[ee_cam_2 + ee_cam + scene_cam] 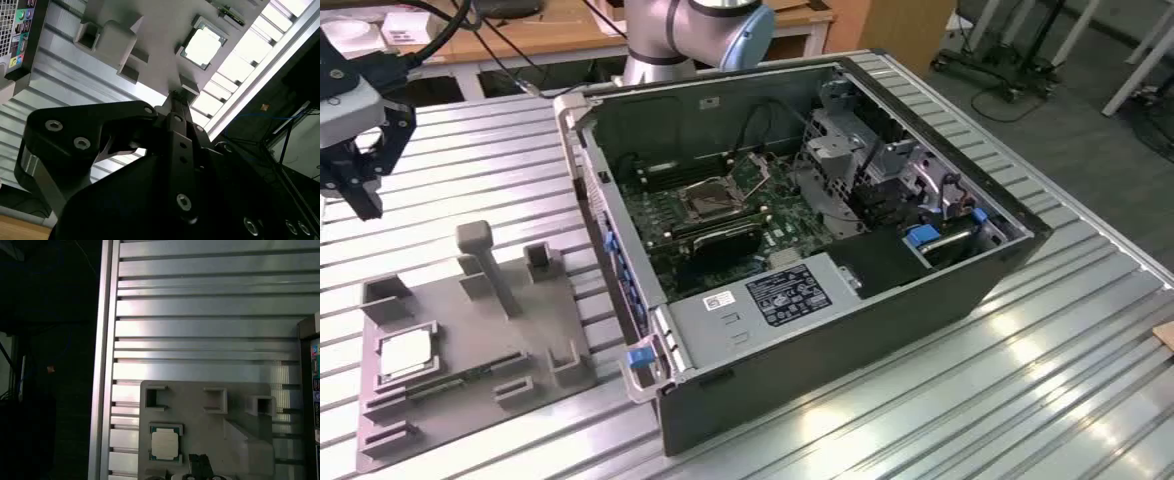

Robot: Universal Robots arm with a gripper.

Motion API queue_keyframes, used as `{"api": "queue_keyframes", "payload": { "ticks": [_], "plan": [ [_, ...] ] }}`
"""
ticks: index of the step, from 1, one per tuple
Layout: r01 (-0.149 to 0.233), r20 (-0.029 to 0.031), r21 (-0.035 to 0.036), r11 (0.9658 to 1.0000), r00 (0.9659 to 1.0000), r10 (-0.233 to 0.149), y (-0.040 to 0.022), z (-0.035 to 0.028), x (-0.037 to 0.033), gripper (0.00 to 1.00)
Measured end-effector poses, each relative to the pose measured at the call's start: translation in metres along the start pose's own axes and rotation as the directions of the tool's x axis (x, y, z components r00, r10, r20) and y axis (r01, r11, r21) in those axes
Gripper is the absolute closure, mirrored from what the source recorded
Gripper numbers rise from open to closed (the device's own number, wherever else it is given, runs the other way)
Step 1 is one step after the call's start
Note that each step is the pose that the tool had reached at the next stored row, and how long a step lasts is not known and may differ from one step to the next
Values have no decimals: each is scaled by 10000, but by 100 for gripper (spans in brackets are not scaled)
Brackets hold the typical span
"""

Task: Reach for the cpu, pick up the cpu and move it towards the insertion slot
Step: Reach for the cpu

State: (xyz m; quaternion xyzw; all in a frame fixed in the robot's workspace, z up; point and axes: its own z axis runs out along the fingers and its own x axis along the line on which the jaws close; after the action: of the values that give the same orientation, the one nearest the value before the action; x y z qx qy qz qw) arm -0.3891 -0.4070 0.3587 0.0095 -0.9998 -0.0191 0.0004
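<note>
We can make out printed stickers on the grey metal power supply box (720, 322) in the open black computer case (881, 340): a dark label (787, 293) and a small white one beside it, both too small for us to read. The case stands on the middle of the ribbed aluminium worktop (1014, 400), and holds a green board with the insertion slot (710, 198), a silver-framed square with a dark centre. Near the worktop's edge at the exterior view's left lies a matt grey plastic fixture plate (460, 335) with raised blocks, a tall post and open square pockets. The cpu (404, 352) sits flat in one shallow square recess of that plate, nothing touching it; in both wrist views its top is pale and silvery within a thin greenish rim. The gripper (364, 205), black and angular, hangs above the worktop beyond the plate's far edge, apart from the cpu. In the second wrist view we see its fingertips (173, 96) drawn together with nothing between them.
</note>
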Motion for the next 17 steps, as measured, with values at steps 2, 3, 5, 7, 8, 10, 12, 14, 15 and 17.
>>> {"api": "queue_keyframes", "payload": {
  "ticks": [2,3,5,7,8,10,12,14,15,17],
  "plan": [
    [0,0,0,10000,10000,0,0,0,0,90],
    [0,0,0,10000,10000,0,0,0,0,90],
    [0,0,0,10000,10000,0,0,0,0,90],
    [0,0,0,10000,10000,0,0,0,0,90],
    [0,0,0,10000,10000,0,0,0,0,90],
    [0,0,0,10000,10000,0,0,0,0,90],
    [-1,-2,1,10000,10000,1,-1,0,0,90],
    [0,-1,1,10000,10000,0,-7,0,1,90],
    [1,0,0,10000,10000,-1,-12,1,1,90],
    [1,0,0,10000,10000,-1,-21,1,0,90]
  ]
}}
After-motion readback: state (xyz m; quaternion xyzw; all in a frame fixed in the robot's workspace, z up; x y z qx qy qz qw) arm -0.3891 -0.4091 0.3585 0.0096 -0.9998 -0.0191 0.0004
